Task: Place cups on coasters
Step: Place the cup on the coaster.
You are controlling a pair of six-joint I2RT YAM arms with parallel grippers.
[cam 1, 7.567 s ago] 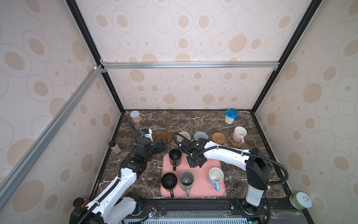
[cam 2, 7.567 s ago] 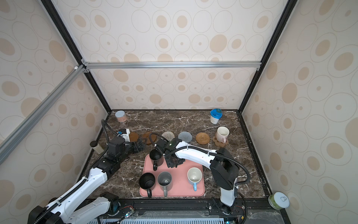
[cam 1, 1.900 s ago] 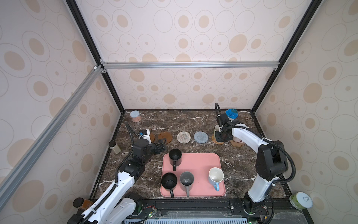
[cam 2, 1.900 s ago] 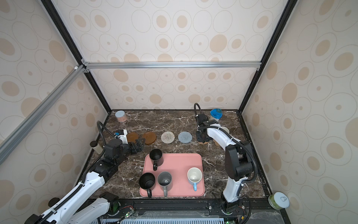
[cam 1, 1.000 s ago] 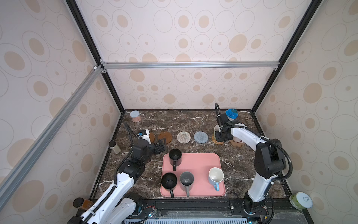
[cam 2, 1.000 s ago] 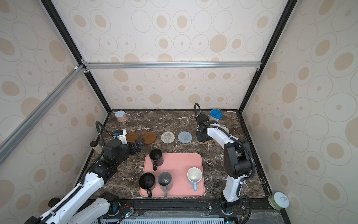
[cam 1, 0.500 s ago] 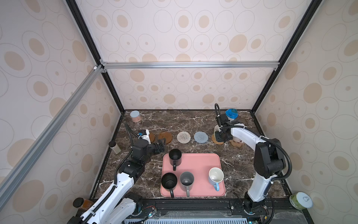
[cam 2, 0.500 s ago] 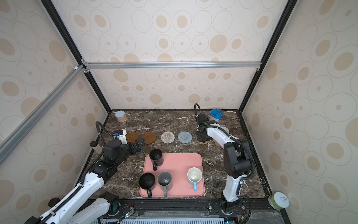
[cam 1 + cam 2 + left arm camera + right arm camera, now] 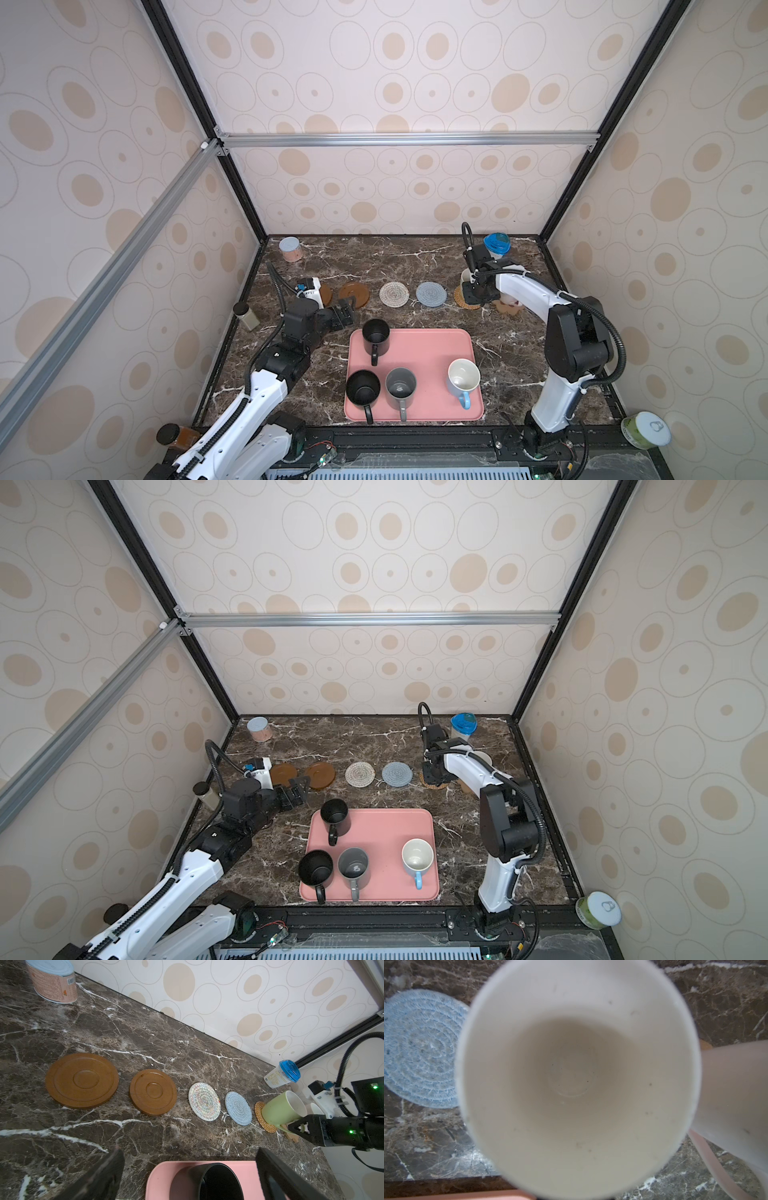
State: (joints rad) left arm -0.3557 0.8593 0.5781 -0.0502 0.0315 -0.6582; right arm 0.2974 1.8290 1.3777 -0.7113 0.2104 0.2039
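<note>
My right gripper (image 9: pixel 478 291) is shut on the handle of the light green cup (image 9: pixel 278 1109), which leans with its base on the tan rattan coaster (image 9: pixel 264 1120). Its white inside fills the right wrist view (image 9: pixel 577 1076). A white-pink cup (image 9: pixel 735 1095) stands just beside it. My left gripper (image 9: pixel 190 1152) hangs open near the pink tray (image 9: pixel 428 353), facing a black cup (image 9: pixel 376 332). A second black cup (image 9: pixel 363 388), a grey cup (image 9: pixel 400 388) and a white-blue cup (image 9: pixel 462 376) stand on the tray too. Two wooden coasters (image 9: pixel 82 1080) (image 9: pixel 152 1092), a whitish one (image 9: pixel 393 294) and a blue-grey one (image 9: pixel 431 294) lie bare.
A pinkish can (image 9: pixel 289 248) stands at the back left and a blue-lidded jar (image 9: pixel 496 245) at the back right, close behind the right arm. A small bottle (image 9: pixel 245 316) sits by the left wall. Walls close in the table on three sides.
The right arm has swung from over the tray to the back right of the table. Over the last second neither arm visibly moves.
</note>
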